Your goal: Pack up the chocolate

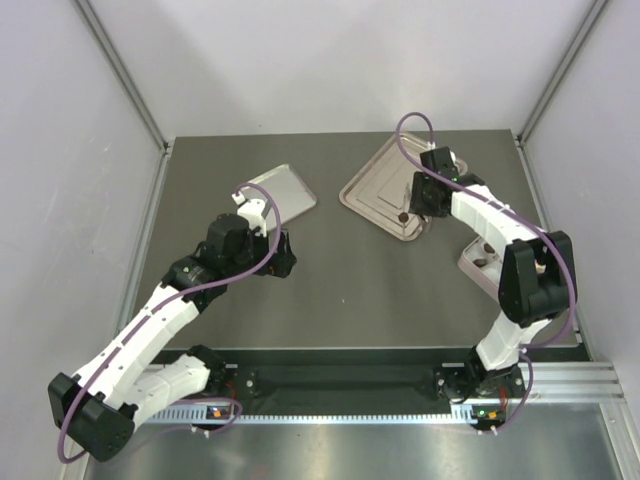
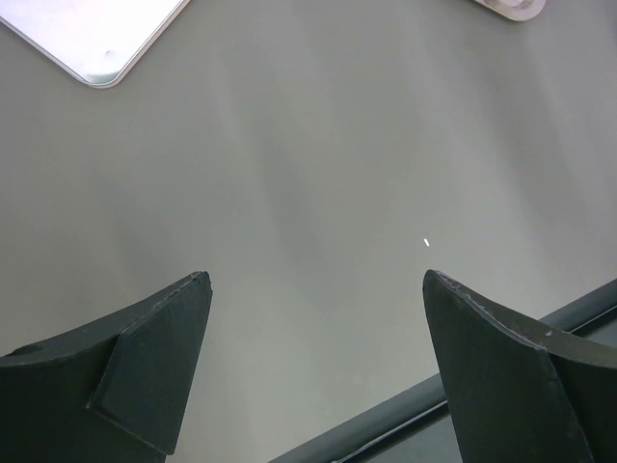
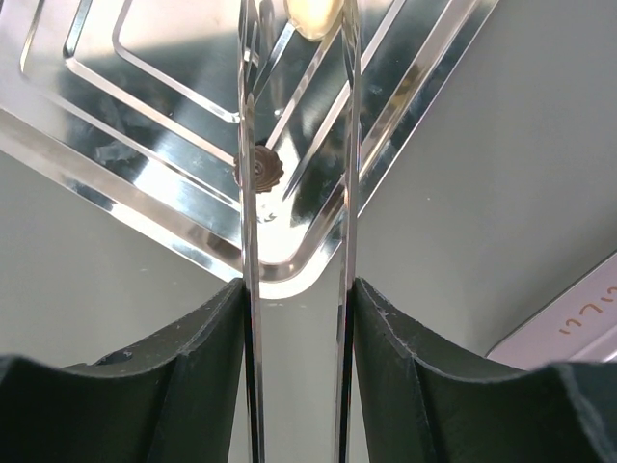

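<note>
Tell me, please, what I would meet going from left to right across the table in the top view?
small silver tray → large silver tray → dark chocolate piece lying on that tray → right gripper, holding metal tongs → pale box, partly hidden by the right arm

Left arm (image 1: 145, 335), right arm (image 1: 485, 215): white shells, black joints. Purple cable (image 1: 399, 135) on each. Fingers (image 2: 145, 376) black, wedge-shaped. Bases (image 1: 205, 395) black, 6 o'clock.
</note>
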Robot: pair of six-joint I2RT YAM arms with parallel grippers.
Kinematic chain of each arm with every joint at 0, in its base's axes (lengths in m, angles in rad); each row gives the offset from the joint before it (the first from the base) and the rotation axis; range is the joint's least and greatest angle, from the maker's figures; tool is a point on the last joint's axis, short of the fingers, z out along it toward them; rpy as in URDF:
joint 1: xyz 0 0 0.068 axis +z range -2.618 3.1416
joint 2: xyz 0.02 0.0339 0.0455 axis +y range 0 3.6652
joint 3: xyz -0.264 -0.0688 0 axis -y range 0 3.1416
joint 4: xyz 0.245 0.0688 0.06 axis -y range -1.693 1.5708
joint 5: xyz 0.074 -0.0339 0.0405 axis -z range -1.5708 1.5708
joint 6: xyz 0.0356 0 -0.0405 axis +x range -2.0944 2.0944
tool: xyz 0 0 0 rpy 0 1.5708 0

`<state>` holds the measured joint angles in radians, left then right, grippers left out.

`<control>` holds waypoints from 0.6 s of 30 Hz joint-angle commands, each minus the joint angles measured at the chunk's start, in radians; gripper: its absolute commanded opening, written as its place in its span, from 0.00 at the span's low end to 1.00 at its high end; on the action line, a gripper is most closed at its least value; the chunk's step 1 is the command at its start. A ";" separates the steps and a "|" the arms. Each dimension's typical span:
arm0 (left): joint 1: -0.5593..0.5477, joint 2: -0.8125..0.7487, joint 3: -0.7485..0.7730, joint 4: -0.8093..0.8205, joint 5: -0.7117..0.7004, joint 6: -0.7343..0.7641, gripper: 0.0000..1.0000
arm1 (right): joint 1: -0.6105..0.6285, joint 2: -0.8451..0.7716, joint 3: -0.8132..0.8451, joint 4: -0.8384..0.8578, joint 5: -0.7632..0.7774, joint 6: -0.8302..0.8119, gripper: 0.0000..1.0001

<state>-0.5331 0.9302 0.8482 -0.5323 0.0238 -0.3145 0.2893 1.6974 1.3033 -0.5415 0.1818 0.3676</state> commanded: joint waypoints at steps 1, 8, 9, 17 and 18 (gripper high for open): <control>-0.004 0.001 0.022 0.020 -0.015 0.009 0.96 | 0.016 0.011 0.017 0.052 0.010 0.007 0.45; -0.004 -0.001 0.022 0.022 -0.015 0.011 0.96 | 0.017 0.030 0.019 0.052 0.008 0.010 0.42; -0.004 -0.001 0.022 0.020 -0.015 0.011 0.96 | 0.016 0.030 0.019 0.052 0.010 0.010 0.42; -0.004 -0.002 0.022 0.020 -0.015 0.011 0.96 | 0.014 0.057 0.039 0.052 0.013 -0.004 0.41; -0.004 -0.002 0.023 0.020 -0.016 0.011 0.96 | 0.016 0.059 0.040 0.052 0.013 -0.006 0.41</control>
<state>-0.5331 0.9302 0.8482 -0.5320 0.0231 -0.3145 0.2924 1.7367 1.3048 -0.5377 0.1822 0.3676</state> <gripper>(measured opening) 0.960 0.419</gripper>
